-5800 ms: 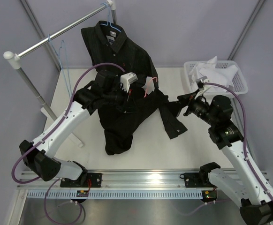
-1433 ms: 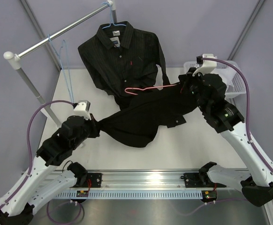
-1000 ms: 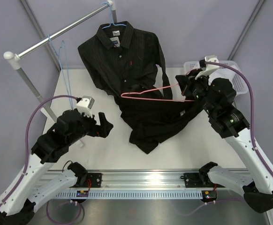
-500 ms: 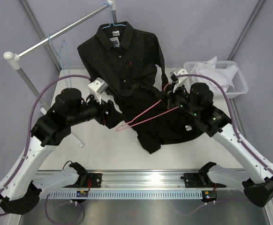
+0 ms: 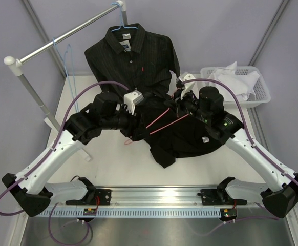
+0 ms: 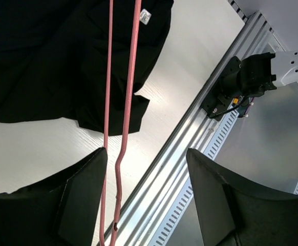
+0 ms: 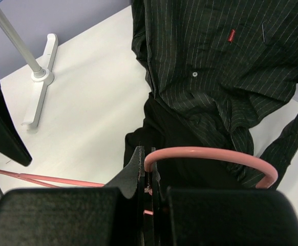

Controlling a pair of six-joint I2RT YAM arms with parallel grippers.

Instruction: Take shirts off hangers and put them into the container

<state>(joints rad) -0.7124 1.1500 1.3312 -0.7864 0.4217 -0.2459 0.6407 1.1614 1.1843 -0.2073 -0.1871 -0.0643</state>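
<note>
The right gripper (image 7: 147, 177) is seen clamped on the hook of the pink-red hanger (image 7: 210, 154), the jaws closed flat against the wire. From that grip the hanger's two long wires are carried across to the left gripper (image 6: 146, 154), whose jaws are held apart. The wires pass between its fingers (image 6: 82, 200), close to one of them, and nothing is gripped; whether the wire touches that finger cannot be made out.

In the overhead view the hanger is stretched between the two grippers above the plain black shirt (image 5: 185, 136), which is crumpled on the white table (image 5: 103, 159) under and beside the right arm. The hanger appears to be free of this shirt, though the overlap makes that hard to confirm.

The pinstriped black shirt (image 5: 139, 56) is hung on a light blue hanger (image 5: 122, 25) from the silver rail (image 5: 62, 38), its hem reaching down behind the grippers. A second light blue hanger (image 5: 69, 61) is hung bare further along the rail. The white basket (image 5: 261, 89) is set at the far right of the table, with the white shirt (image 5: 231, 77) piled in it.
</note>
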